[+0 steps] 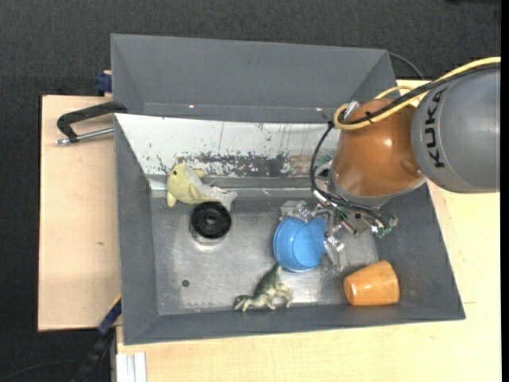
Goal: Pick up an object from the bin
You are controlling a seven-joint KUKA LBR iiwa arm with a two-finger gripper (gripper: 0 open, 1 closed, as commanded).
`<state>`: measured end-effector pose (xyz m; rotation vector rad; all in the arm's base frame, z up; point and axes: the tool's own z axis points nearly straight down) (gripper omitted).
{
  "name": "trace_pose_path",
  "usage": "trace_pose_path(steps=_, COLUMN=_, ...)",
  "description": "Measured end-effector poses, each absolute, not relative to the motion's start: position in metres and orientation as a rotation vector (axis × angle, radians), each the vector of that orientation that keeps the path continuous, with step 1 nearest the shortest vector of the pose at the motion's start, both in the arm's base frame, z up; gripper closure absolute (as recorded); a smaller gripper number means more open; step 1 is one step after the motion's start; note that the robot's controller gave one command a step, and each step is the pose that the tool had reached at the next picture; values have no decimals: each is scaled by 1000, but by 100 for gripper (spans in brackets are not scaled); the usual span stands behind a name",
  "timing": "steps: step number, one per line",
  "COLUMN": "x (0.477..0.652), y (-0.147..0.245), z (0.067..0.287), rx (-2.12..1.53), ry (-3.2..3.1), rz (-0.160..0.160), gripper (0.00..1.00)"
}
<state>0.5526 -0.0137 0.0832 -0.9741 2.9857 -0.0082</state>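
My gripper (324,241) hangs low in the right half of the bin, under the orange wrist cover. Its metal fingers (334,245) stand at the right edge of a blue cup (297,245) that lies on the bin floor. Whether the cup's rim is between the fingers I cannot make out. An orange cup (371,283) lies on its side just below and to the right of the gripper. A small green dinosaur figure (266,295) rests near the front wall, below the blue cup.
A black round disc on a silver base (210,221) sits left of centre. A yellow soft toy (185,185) leans against the back wall at the left. The arm and its cables cover the bin's right back corner.
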Motion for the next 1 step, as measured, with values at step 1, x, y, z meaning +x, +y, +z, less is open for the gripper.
trace_pose_path(steps=1, x=568, y=-40, z=342, rx=-919, ry=2987, rz=-9, gripper=100)
